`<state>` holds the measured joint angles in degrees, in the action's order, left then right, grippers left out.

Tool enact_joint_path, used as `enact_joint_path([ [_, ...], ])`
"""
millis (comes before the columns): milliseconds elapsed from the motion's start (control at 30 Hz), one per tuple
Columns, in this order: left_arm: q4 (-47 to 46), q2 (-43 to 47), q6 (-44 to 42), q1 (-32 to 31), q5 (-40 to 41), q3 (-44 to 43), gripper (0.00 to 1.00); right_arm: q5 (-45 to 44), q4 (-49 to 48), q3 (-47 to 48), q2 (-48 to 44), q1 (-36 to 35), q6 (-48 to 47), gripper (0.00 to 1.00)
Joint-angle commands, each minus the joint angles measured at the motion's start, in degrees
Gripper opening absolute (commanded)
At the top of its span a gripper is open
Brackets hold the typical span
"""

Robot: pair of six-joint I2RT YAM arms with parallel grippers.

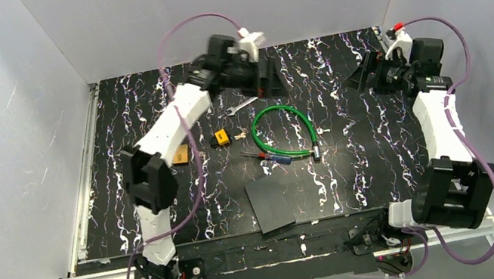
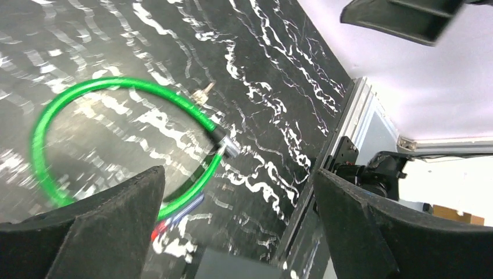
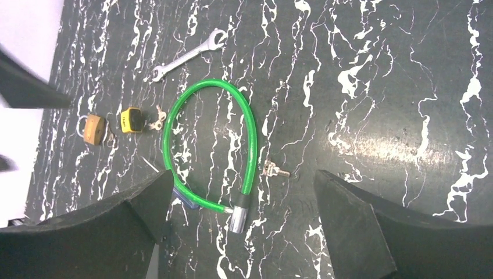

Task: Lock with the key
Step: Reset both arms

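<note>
Left hand (image 2: 238, 174) and right hand (image 3: 244, 174) are both held with fingers wide apart. On the black, white-veined bench (image 3: 407, 87), enclosed by pale grey walls (image 1: 1, 152), the key (image 3: 135, 120) is laid between the brass padlock (image 3: 93, 129) and the glossy green cable loop (image 3: 253, 133). A small silvery piece (image 3: 274, 170), possibly another key, is seen beside the loop.

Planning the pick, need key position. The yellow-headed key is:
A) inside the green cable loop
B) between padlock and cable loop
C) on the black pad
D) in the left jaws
B: the key lies with the padlock on one side and the green cable on the other, outside its loop.
</note>
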<state>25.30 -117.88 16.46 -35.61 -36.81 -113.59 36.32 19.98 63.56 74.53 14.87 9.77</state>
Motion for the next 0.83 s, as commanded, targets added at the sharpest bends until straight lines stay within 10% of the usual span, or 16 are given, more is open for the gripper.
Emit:
enact_joint_path([
  [0, 14.4, 10.24, -4.54, 8.32, -4.64, 5.41, 0.98, -1.07, 5.31, 5.11, 2.96, -3.21, -7.27, 0.98],
  [367, 27.1, 32.2, -24.1, 29.45, 6.82, 29.36, 0.98, -14.27, 6.33, -0.12, 8.56, -17.51, -18.69, 0.98],
  [800, 20.75, 45.59, -22.49, 32.1, 11.47, 47.37, 0.98, -17.23, 2.29, -12.37, -0.57, -17.51, -21.25, 0.98],
])
